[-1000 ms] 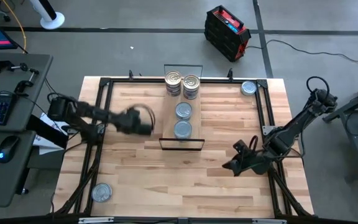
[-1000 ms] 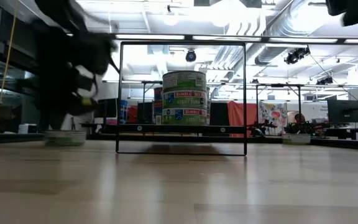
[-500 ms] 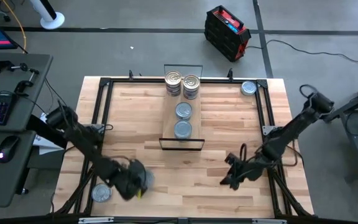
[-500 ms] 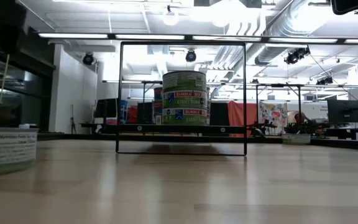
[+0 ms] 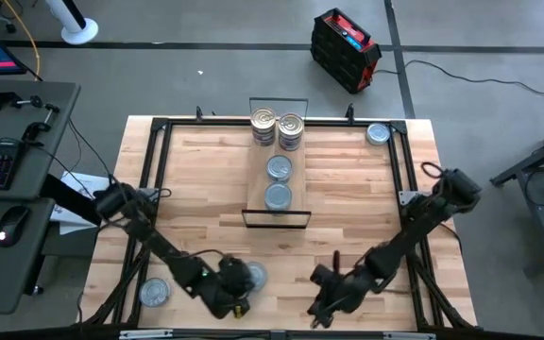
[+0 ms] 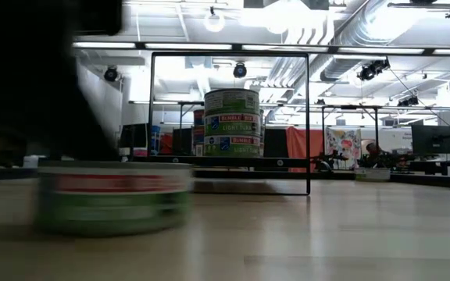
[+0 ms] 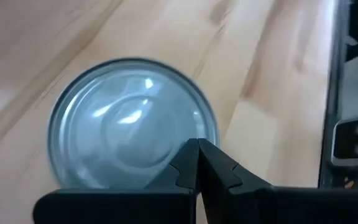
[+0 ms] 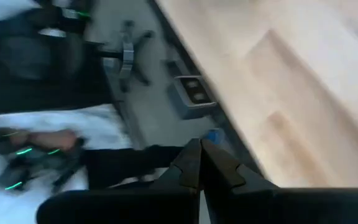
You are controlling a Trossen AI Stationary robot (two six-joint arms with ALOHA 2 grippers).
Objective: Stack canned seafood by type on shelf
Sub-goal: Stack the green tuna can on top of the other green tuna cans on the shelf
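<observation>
The left hand (image 5: 237, 300), fingers pressed together and holding nothing, hangs just beside the pale-topped tin (image 5: 252, 275), nearer than the right hand (image 5: 321, 312).

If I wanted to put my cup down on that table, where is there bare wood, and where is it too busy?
Bare wood lies between the shelf and the table's right frame, and left of the shelf too. The near edge is crowded: the left end effector sits shut by a tin, the right end effector beside it, another tin in the near-left corner.

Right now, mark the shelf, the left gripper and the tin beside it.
shelf (image 5: 257, 172), high view, bare plank edge.
left gripper (image 7: 197, 147), left wrist view, shut fingertips.
tin (image 7: 126, 121), left wrist view, pale lid centre.
</observation>
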